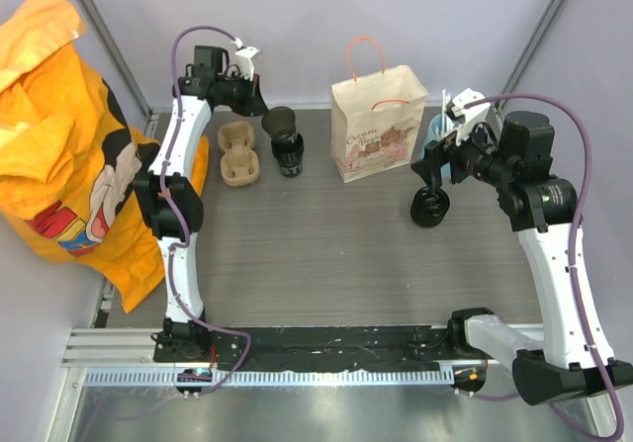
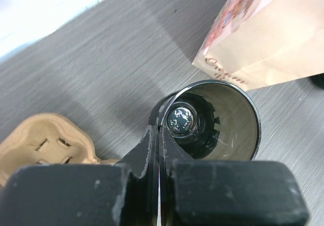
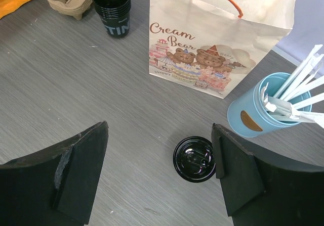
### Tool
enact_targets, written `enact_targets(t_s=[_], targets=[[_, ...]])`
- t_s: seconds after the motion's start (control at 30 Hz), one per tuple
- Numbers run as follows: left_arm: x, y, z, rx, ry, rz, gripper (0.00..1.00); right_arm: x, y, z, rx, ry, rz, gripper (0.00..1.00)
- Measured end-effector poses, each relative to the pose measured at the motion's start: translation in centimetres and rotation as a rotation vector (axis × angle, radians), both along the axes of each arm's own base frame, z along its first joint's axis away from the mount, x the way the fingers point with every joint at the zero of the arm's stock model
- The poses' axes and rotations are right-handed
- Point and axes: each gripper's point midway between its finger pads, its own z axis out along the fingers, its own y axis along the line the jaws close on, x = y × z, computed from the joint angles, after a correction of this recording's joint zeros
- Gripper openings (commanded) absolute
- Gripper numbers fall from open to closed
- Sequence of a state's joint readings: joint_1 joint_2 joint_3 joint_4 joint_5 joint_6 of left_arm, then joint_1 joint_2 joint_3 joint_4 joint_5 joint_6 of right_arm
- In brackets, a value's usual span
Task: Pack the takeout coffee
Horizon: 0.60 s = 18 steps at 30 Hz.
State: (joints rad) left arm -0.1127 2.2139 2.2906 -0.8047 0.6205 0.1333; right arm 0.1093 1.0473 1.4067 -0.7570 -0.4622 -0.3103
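Stack of black lids on worktop [image 1: 326, 254] at 4 o'clock of paper bag [image 1: 378, 126], beneath spread right tool [image 3: 159, 135]; probably light, thin-walled and crushable, so best gripped gently around stiffer rim; left tool [image 2: 158, 135] pinching open black cup [image 2: 233, 120] by its rim.

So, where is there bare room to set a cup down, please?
The near half of the table, in front of the paper bag, is bare. The back is crowded: carrier, cup stack, bag, straw cup, stack of lids.
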Motion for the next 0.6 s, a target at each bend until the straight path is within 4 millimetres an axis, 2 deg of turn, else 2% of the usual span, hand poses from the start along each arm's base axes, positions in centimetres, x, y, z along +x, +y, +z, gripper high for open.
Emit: enact_targets(t_s=[0.37,0.5,0.6], targets=[[-1.2,-0.6,6.6,-0.068,-0.102,-0.008,0.0,0.0,0.0,0.2,0.001,-0.005,0.001,0.87],[-2.4,-1.0,8.7,-0.099,-0.125,-0.035,0.0,0.1,-0.1,0.3,0.0,-0.007,-0.009,0.87],[-4.5,-1.3,9.7,-0.112,-0.122,-0.063,0.0,0.2,-0.4,0.3,-0.002,-0.007,-0.026,0.87]])
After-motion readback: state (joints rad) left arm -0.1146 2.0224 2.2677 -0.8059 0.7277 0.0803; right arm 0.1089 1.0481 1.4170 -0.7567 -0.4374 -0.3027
